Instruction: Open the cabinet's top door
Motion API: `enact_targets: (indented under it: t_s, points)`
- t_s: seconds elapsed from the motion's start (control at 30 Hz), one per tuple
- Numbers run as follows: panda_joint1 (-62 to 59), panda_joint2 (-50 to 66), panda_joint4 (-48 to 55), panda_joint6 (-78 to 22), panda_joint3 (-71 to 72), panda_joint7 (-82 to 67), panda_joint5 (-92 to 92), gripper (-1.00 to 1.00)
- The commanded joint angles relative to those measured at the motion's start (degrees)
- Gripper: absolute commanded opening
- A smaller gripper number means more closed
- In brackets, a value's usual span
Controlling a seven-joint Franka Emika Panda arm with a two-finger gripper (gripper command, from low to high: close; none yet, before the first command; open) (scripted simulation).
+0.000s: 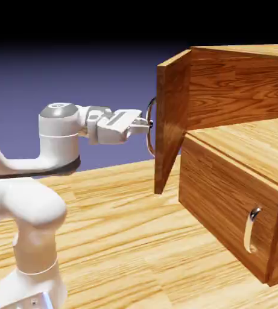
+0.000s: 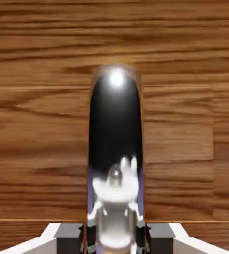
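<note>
Door [image 1: 172, 121] stands swung out from the cabinet [image 1: 225, 211], in the middle-right of the exterior view, joined to it along the far side of the opening and angled toward the arm [image 1: 59, 139].

Nearest, at the exterior view's lower left, the arm rises white and rounded, then bends and reaches right at about the height of the door. The worktop [image 1: 117, 223] spreads under it in pale, streaky grain and runs back past the cabinet. On the near right sits the lower panel [image 1: 225, 205], closed, with its small curved lower handle [image 1: 251, 229] toward the near end.

Farther in, the fingers [image 2: 69, 238] are clenched on the long silver handle [image 2: 115, 124] on the door's outer face, around the middle of its curve. The hand view shows the bar rising from between the fingertips, dark and shiny with a bright spot near its top, upright against the door's brown wood. Its grain runs crosswise there, and a strip of backdrop shows past the right edge.

Behind the door, the upper compartment lies open, with a light wood floor [image 1: 249, 142] and a redder back wall [image 1: 237, 87]. Farthest off is the blue-violet backdrop [image 1: 20, 84], darkening to black at the top.
</note>
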Motion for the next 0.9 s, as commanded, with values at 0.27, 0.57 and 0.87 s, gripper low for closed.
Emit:
enact_targets:
  t_s: [0.27,0.57,0.87]
  points:
    - [3.8,3.7,2.5,-13.1,18.7,1.1,19.4,-1.0]
    - [1.3,15.3,12.5,-27.4,37.4,5.2,37.2,-1.0]
    - [-12.0,28.9,29.9,-42.9,56.0,9.8,50.0,-1.0]
